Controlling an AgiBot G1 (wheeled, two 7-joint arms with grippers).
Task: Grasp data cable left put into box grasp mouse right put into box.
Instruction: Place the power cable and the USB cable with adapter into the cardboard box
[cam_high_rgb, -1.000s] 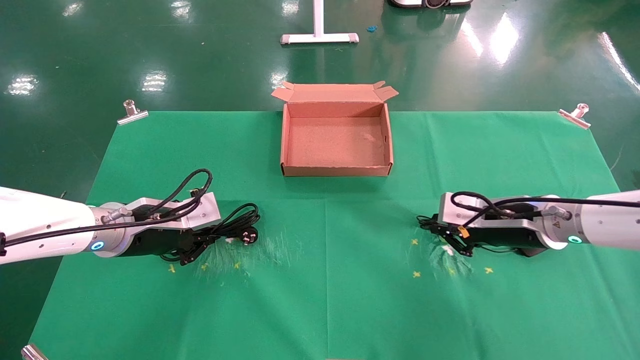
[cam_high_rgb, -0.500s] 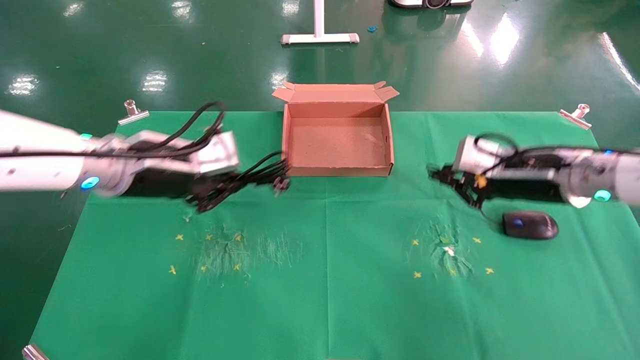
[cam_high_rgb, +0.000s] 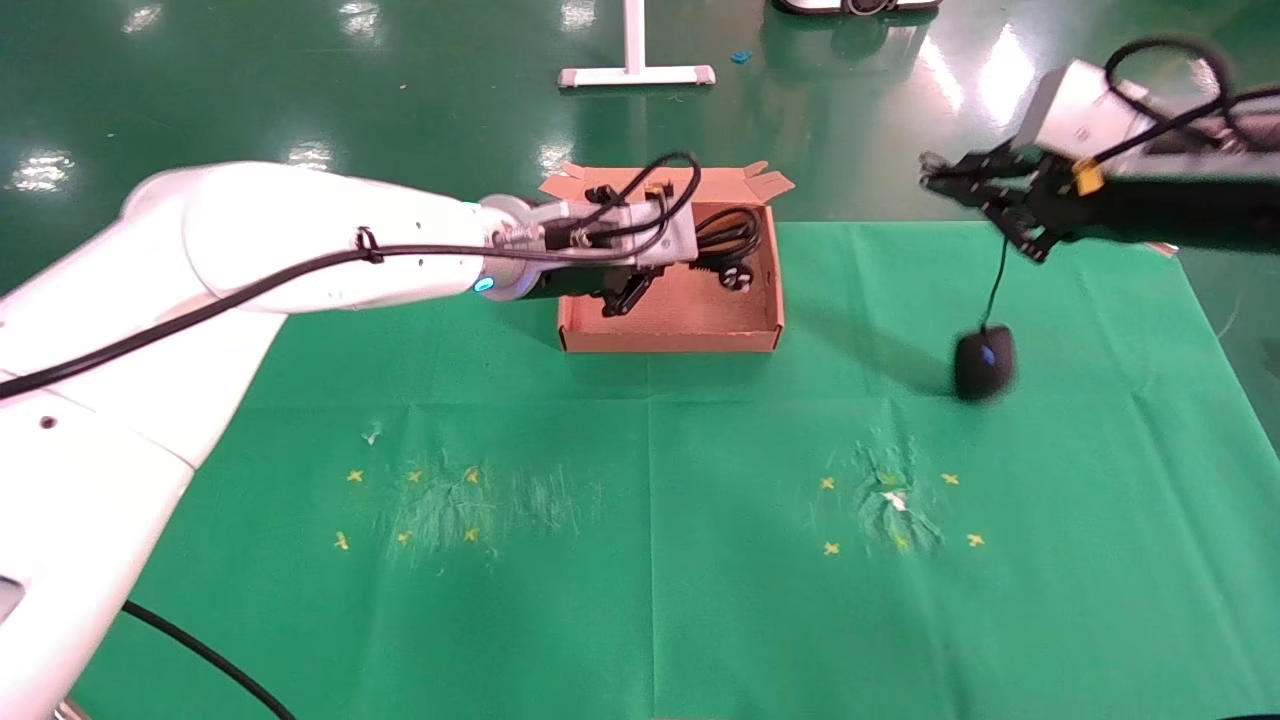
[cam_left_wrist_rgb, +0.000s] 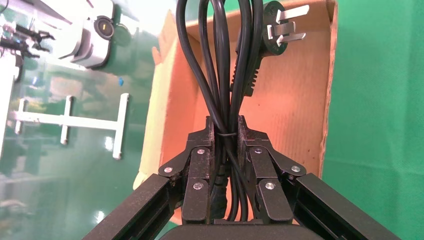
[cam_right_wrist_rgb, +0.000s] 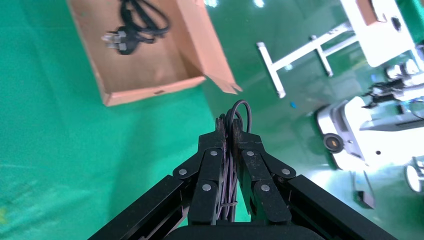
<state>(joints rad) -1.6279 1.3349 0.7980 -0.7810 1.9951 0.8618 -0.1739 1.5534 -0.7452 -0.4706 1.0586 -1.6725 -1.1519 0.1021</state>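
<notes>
A glossy dark green floor (cam_high_rgb: 300, 90) spreads behind the table (cam_high_rgb: 640, 560), catching bright patches of overhead light — several white glares across it. A white T-shaped stand foot (cam_high_rgb: 637, 72) rests on the floor beyond the table's far edge. Farther back sits a white wheeled machine (cam_right_wrist_rgb: 350, 130) — only partly visible.

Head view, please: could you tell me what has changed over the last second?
The left pincer has carried the power cord from the near-left of the cloth to over the box, still clamped on it. The right pincer has risen up and away, gripping the mouse's cord, so the mouse now dangles off the cloth. The box has stayed put.
</notes>
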